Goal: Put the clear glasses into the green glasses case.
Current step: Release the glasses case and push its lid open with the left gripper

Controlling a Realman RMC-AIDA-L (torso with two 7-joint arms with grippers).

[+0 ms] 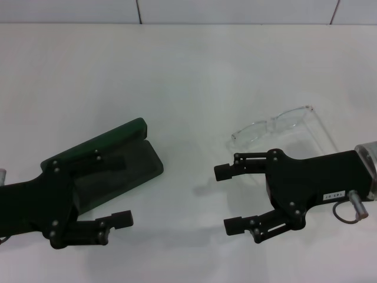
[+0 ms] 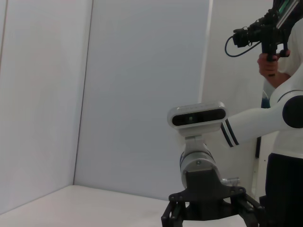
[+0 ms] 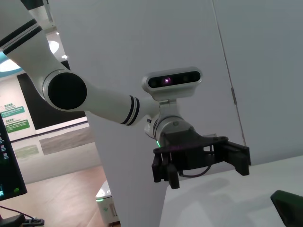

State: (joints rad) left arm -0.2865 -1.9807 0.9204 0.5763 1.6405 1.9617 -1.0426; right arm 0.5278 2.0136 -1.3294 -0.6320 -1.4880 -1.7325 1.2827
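Observation:
The green glasses case (image 1: 140,160) lies open on the white table at the left, its lid raised along the far-left side; one corner of the green glasses case (image 3: 289,206) also shows in the right wrist view. My left gripper (image 1: 118,191) is open at the case's near end, one finger over the lining and the other in front of the case. The clear glasses (image 1: 272,126) rest on the table at the right, arms unfolded. My right gripper (image 1: 228,199) is open just in front of them and holds nothing. The left wrist view shows the right gripper (image 2: 210,217). The right wrist view shows the left gripper (image 3: 201,165).
The white table (image 1: 188,71) runs back to a pale wall. A person holding a camera rig (image 2: 265,35) stands beyond the right arm in the left wrist view.

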